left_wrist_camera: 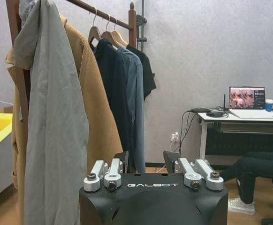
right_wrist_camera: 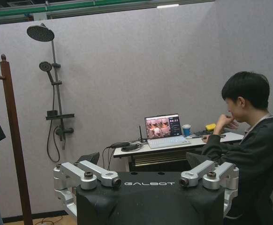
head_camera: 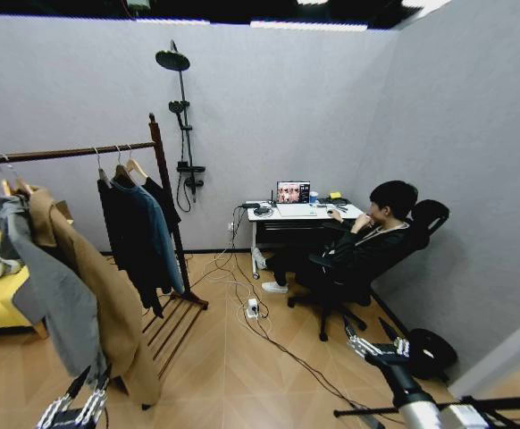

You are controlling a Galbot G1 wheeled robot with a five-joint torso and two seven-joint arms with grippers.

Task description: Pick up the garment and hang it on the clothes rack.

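Retreat step, nothing held: left gripper [left_wrist_camera: 147, 165] and right gripper [right_wrist_camera: 143, 165] low, fingers apart; garment [head_camera: 159, 201] already on rack [head_camera: 163, 192], next needing a move back from the rack.

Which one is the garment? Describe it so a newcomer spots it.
Find the clothes rack, dark wood, near the shower stand. The garment hangs last on its rail, nearest that post. It is black and shorter than the teal jacket beside it.

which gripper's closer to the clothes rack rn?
Left. The left gripper sits low just in front of the clothes rack, by its hanging coats, open. The right gripper is off to the rack's far right, also open.
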